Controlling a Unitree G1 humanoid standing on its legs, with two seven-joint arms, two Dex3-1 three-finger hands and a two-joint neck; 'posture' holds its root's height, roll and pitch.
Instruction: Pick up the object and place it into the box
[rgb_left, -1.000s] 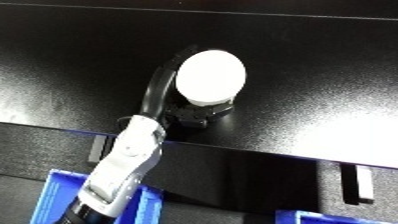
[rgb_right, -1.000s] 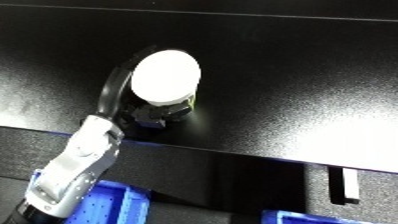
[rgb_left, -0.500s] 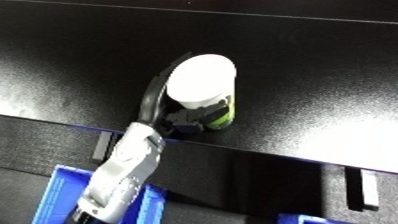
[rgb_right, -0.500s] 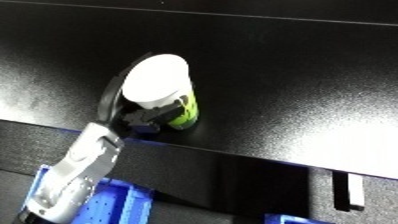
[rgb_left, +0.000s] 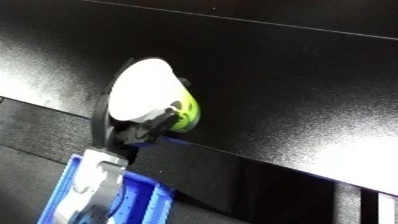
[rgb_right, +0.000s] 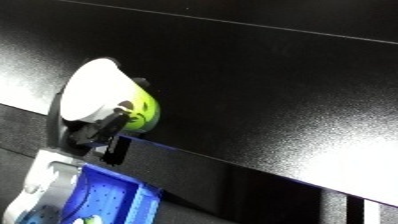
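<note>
A lime-green cup-like object (rgb_left: 184, 112) with a wide white end (rgb_left: 144, 91) is tilted on its side above the black table's near edge. My left hand (rgb_left: 147, 131) is shut on it, with black fingers curled round its lower side and a thumb behind its left rim. The white and silver forearm (rgb_left: 94, 184) rises from the lower left. The blue bin (rgb_right: 110, 196) lies just below the hand, under the table edge. My right hand shows in neither view.
The black tabletop (rgb_left: 284, 70) fills the upper part of both views, with a bright glare patch (rgb_left: 355, 155) at the right. Its near edge (rgb_left: 258, 167) runs diagonally down to the right. Dark floor lies below it.
The object has tipped from white end up to lying tilted, showing its green side, and my left hand has carried it left and nearer the table edge. The camera has also tilted.
</note>
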